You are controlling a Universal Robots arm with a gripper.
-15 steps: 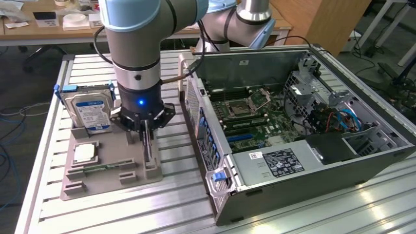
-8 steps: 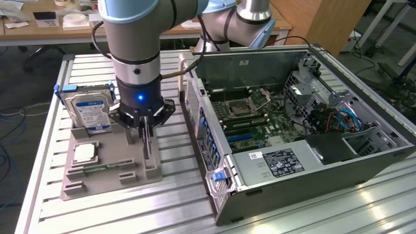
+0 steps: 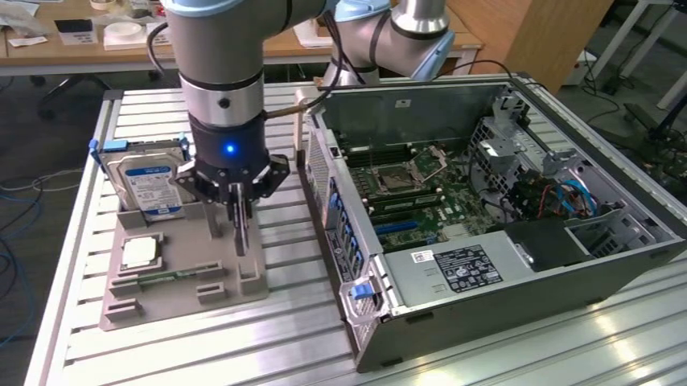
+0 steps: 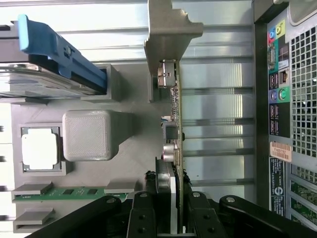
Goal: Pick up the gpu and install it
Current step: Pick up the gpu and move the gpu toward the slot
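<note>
Nearest us, the gripper [image 4: 171, 199] pinched its jaws narrowly on the graphics card [image 4: 174, 99] (edge-on, metal bracket farthest from the fingers), which stood over the gray tray [image 3: 172, 277], beside the open computer case [image 3: 504, 265].

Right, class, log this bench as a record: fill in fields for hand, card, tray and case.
hand: black robot hand shut on the thin dark circuit card with silvery bracket
card: upright, over the grey plastic tray
tray: also holds silver hard drive, square silver chip
case: dark computer case, side open, at the exterior view's right
</note>
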